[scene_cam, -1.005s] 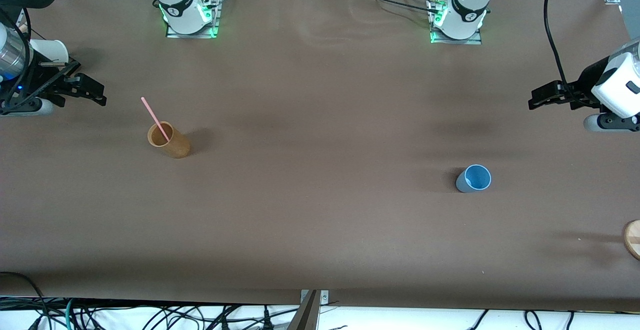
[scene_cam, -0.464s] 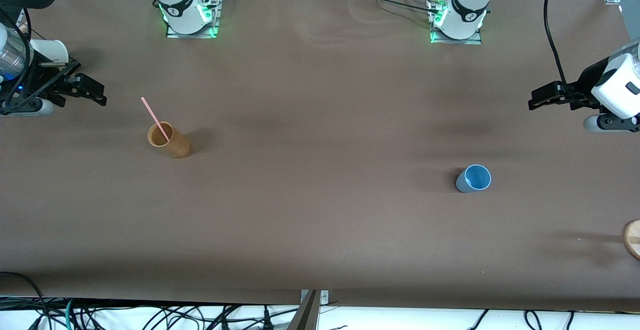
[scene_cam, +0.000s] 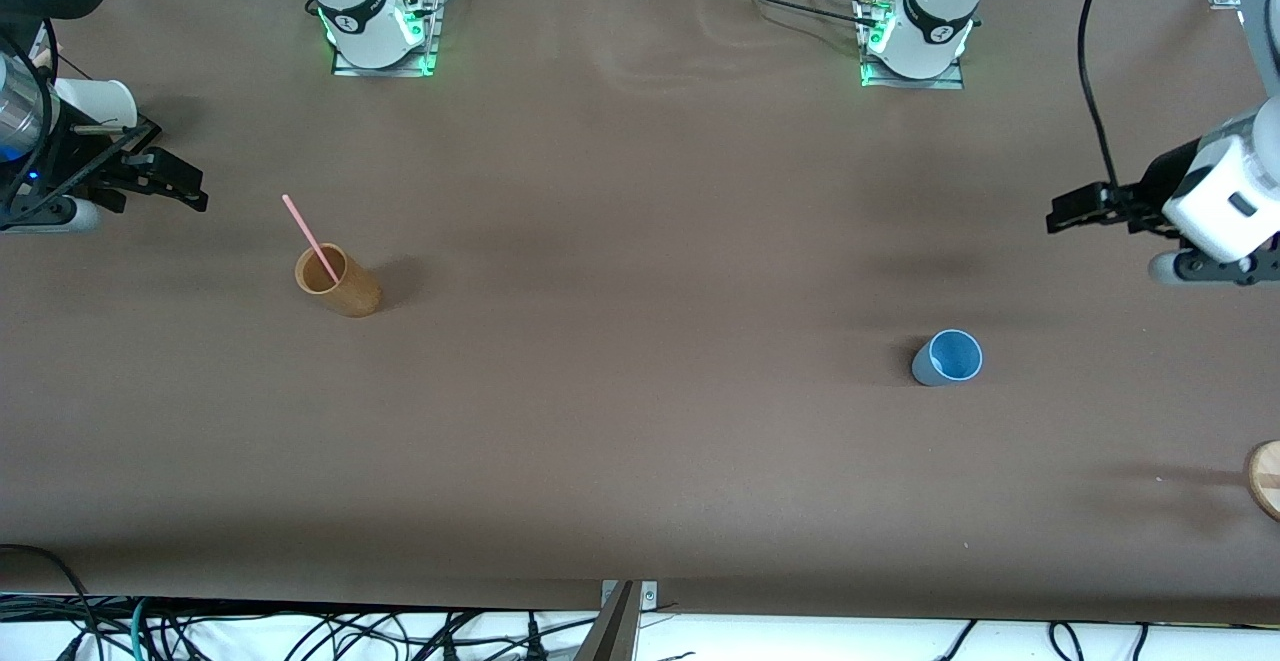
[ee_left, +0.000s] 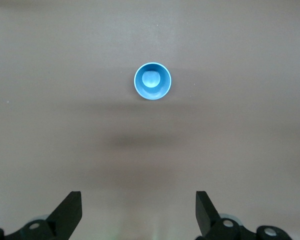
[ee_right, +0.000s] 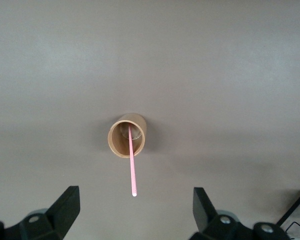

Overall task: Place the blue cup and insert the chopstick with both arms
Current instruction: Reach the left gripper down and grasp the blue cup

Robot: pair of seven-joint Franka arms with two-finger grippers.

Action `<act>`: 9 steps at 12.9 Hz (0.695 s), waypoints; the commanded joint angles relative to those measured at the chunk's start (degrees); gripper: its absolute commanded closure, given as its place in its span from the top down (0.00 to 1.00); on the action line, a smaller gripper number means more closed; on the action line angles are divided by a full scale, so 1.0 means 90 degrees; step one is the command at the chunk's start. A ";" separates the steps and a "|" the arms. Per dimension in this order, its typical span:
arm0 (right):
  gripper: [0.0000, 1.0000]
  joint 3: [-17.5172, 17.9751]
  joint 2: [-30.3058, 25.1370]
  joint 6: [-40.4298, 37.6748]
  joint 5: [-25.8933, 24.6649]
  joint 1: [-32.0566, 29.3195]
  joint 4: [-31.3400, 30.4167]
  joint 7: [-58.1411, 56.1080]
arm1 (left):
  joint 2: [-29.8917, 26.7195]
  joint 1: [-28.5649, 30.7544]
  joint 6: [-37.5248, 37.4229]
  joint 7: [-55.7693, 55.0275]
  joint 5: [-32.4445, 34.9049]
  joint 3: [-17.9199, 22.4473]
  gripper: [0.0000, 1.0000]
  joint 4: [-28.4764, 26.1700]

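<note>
No writing shows on blue cup (scene_cam: 947, 357) or chopstick (scene_cam: 310, 238).

light-blue cup (scene_cam: 946, 358) with brighter blue inside, pink chopstick (scene_cam: 310, 238), tan-brown cup (scene_cam: 337, 281), plain brown surface (scene_cam: 640, 391), black hands on white arms

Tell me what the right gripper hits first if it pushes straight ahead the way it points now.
Probably the pink chopstick: its free end leans toward the open right gripper, out of the tan cup it stands in. Height is unclear, so the fingers might pass over it.
</note>
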 commanded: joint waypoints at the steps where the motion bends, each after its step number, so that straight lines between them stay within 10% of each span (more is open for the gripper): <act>1: 1.00 0.0057 0.0003 -0.0069 0.0038 -0.0032 0.0094 0.0060 | 0.0587 -0.0008 0.0217 0.0005 0.0143 -0.0002 1.00 0.0071; 9: 1.00 0.0057 0.0013 -0.0089 0.0029 -0.0022 0.0094 0.0060 | 0.1613 -0.0007 0.2363 0.0005 0.0661 0.0008 1.00 -0.0682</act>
